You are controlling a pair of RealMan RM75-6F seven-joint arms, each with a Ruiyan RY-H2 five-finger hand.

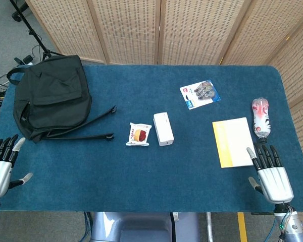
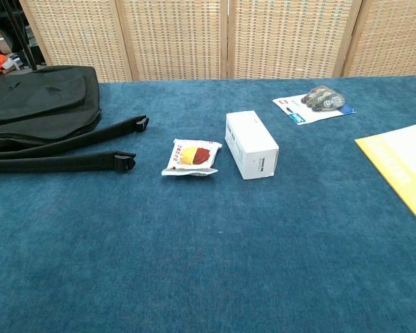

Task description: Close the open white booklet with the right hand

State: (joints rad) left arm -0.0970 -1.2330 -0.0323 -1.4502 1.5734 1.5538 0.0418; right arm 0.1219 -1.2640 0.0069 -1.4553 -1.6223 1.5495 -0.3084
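The white booklet with a yellow strip along its left edge lies flat and closed on the blue table's right side; the chest view shows it at the right border. My right hand hovers at the table's front right corner, just below and right of the booklet, fingers spread, holding nothing and apart from the booklet. At the front left edge my left hand rests open and empty. Neither hand shows in the chest view.
A red-white bottle lies right of the booklet. A white box and a snack packet sit mid-table. A blister pack lies further back. A black bag with straps fills the back left.
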